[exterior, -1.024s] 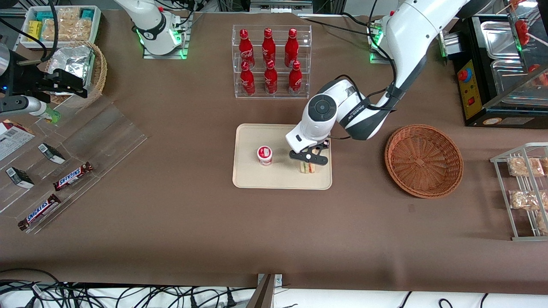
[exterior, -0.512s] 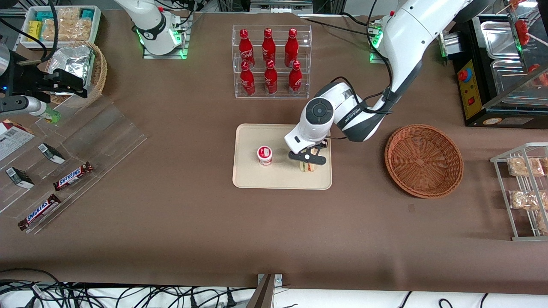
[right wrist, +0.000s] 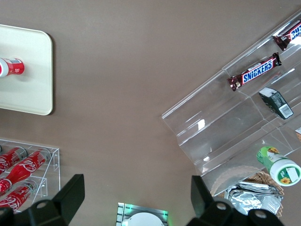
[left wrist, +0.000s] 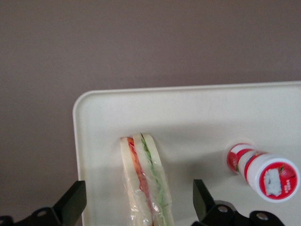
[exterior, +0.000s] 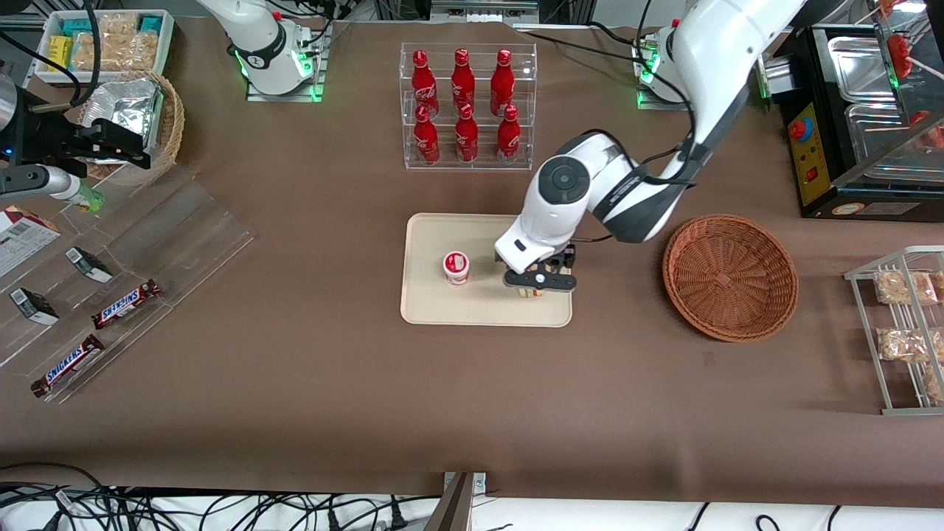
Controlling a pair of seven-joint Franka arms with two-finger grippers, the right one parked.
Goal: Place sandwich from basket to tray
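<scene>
Front view, I read: tray (exterior: 435,306) holds sandwich (exterior: 529,291) standing on edge beside small red-and-white cup (exterior: 456,267) | basket (exterior: 730,276) toward working arm's end | gripper (exterior: 537,281) above sandwich, fingers (left wrist: 70,205) spread apart, clear of the wrap | forearm angled down over tray.

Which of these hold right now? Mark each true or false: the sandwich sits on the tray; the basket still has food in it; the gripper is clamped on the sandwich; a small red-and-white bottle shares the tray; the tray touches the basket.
1. The sandwich sits on the tray. True.
2. The basket holds food. False: it is empty.
3. The gripper is clamped on the sandwich. False: its fingers stand open, clear of the wrap on both sides.
4. A small red-and-white bottle shares the tray. True.
5. The tray touches the basket. False: brown table shows between them.
</scene>
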